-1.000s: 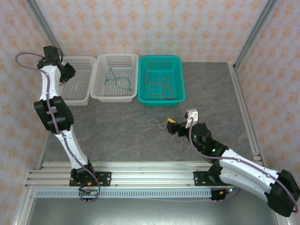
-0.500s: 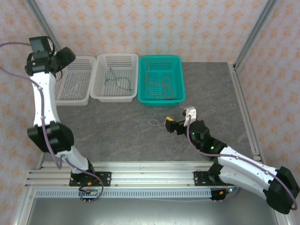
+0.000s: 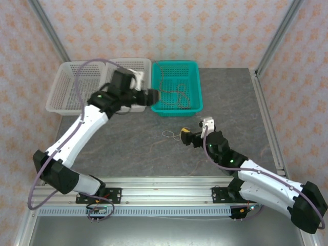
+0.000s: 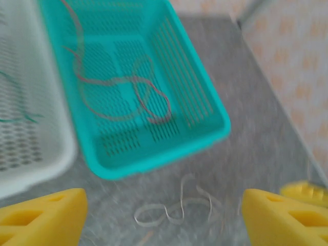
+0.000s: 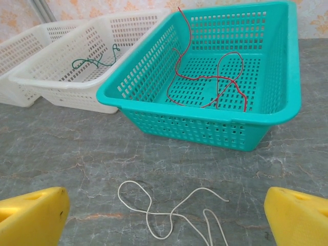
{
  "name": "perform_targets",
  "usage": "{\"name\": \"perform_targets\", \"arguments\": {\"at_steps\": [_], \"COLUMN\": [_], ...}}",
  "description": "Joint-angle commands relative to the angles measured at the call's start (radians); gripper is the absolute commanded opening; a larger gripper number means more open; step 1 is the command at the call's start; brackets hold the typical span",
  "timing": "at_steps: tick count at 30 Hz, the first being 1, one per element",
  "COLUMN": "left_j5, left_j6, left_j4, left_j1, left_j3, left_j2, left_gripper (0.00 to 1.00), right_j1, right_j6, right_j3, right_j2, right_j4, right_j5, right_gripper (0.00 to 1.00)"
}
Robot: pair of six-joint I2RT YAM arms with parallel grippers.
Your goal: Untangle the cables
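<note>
Cables thin, limp, featherlight: white cable loose on table by right gripper (red, green ones in baskets). Best pinched at a loop. That gripper and left gripper gaping, empty.

Glossy plastic basket (teal), matt mottled tabletop

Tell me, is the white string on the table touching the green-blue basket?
Apart. The right wrist view shows a strip of bare grey table between the white cable and the teal basket, in front of its near wall.
</note>
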Motion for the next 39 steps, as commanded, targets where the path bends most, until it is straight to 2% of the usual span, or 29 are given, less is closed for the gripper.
{"name": "perform_targets", "arguments": {"at_steps": [1, 6, 11, 13, 15, 16, 22, 25, 29, 35, 39], "left_j5": [-0.090, -0.077, -0.196, -0.227, -0.233, -0.229, -0.153, -0.110, -0.116, -0.154, -0.156], "left_j6": [0.121, 0.055, -0.084, -0.200, -0.302, -0.346, -0.535, -0.571, -0.587, -0.595, -0.586], "left_j4": [-0.047, 0.008, 0.032, 0.019, 0.021, 0.030, 0.137, 0.174, 0.146, 0.069, 0.032], "left_j1": [-0.106, -0.241, -0.369, -0.376, -0.376, -0.377, -0.379, -0.384, -0.398, -0.400, -0.400], "left_j3": [-0.023, -0.065, 0.000, 0.040, 0.059, 0.062, 0.090, 0.142, 0.207, 0.230, 0.249], "left_j2": [0.048, 0.154, 0.309, 0.387, 0.444, 0.463, 0.569, 0.623, 0.681, 0.717, 0.737], "left_gripper": [0.79, 0.78, 0.71, 0.69, 0.66, 0.66, 0.69, 0.69, 0.68, 0.59, 0.49], "right_j1": [-0.005, -0.005, -0.005, -0.005, -0.005, -0.005, -0.006, -0.005, -0.006, -0.005, -0.005], "right_j6": [0.025, 0.083, 0.144, 0.183, 0.265, 0.279, 0.290, 0.305, 0.317, 0.296, 0.290], "right_j3": [-0.011, -0.033, -0.048, -0.039, -0.012, -0.001, 0.034, 0.018, 0.007, 0.020, 0.015], "right_j2": [-0.075, -0.215, -0.363, -0.421, -0.458, -0.472, -0.491, -0.491, -0.491, -0.493, -0.494], "right_j4": [-0.042, -0.106, -0.180, -0.248, -0.356, -0.397, -0.483, -0.466, -0.454, -0.467, -0.453], "right_j5": [0.052, 0.105, 0.144, 0.212, 0.360, 0.395, 0.441, 0.435, 0.426, 0.430, 0.430], "right_gripper": [0.98, 0.98, 0.97, 0.95, 0.94, 0.94, 0.94, 0.94, 0.94, 0.94, 0.94]}}
